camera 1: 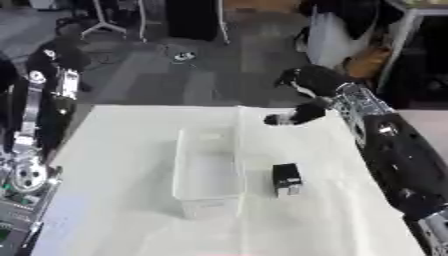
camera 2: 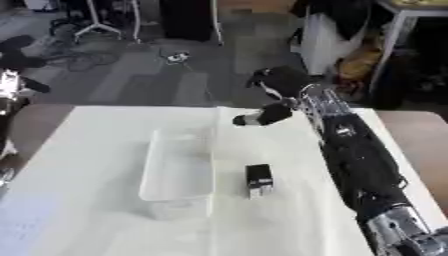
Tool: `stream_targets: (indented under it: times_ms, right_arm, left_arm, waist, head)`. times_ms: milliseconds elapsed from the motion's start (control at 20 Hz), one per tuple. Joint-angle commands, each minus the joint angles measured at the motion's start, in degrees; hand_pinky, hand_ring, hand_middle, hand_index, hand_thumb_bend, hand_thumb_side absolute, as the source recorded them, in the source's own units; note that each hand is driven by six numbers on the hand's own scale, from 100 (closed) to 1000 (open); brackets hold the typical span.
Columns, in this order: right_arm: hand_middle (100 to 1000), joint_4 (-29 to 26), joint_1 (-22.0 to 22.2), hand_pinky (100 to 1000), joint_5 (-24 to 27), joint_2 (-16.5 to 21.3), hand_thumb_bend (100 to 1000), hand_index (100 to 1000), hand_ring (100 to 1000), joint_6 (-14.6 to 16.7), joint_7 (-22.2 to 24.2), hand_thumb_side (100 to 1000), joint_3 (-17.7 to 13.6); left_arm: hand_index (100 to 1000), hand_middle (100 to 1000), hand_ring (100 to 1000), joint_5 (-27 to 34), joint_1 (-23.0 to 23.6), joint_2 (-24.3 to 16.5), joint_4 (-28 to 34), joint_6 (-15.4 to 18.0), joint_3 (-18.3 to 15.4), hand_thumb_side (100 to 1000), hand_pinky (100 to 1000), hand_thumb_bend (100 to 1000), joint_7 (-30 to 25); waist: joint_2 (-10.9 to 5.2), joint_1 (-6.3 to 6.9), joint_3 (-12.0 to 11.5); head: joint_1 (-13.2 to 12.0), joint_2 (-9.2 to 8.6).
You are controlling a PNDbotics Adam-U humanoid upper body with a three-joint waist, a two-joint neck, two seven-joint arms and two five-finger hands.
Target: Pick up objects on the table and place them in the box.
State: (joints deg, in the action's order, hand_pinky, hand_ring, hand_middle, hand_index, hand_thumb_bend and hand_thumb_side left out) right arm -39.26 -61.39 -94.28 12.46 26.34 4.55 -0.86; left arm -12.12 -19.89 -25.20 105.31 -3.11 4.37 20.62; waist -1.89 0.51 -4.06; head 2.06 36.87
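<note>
Left eye view is showing a clear rectangular plastic box (camera 1: 208, 170) on the white table (camera 1: 114, 150), seemingly empty. A small black-and-white block (camera 1: 286, 180) is lying just beside it, not yet picked up. The right hand (camera 1: 306, 97) is being held raised beyond the far edge, fingers curled, apparently holding nothing; the left hand (camera 1: 59, 54) cannot be judged

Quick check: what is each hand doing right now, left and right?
Left hand: raised at the table's far left; fingers cannot be told.
Right hand: raised above the table's far edge; fingers cannot be told.
</note>
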Motion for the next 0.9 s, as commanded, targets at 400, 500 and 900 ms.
stream_targets:
  times_ms: [400, 500, 900]
  right_arm:
    - [769, 4.9, -3.8, 876, -8.1, 1.7, 811, 869, 721, 10.6, 1.6, 1000, -0.3]
    - [771, 5.8, -4.0, 877, -8.2, 1.7, 804, 873, 722, 11.9, 2.3, 1000, -0.2]
    - [776, 8.5, -4.7, 913, -6.9, 1.8, 802, 873, 736, 17.0, 6.7, 1000, 1.3]
  left_arm:
    - [870, 845, 750, 0.2, -0.5, -1.3, 0.6, 0.1, -0.3, 1000, 491, 155, 0.0]
    - [870, 845, 750, 0.2, -0.4, -1.3, 0.6, 0.1, -0.2, 1000, 490, 155, 0.0]
    - [870, 845, 750, 0.2, -0.4, -1.3, 0.5, 0.1, -0.1, 1000, 491, 155, -0.2]
  waist:
    - [-0.62, 0.11, 0.1]
    - [-0.58, 0.10, 0.1]
    - [-0.53, 0.03, 0.0]
  head:
    - [0.5, -0.82]
    - [0.5, -0.95]
    - [0.1, -0.92]
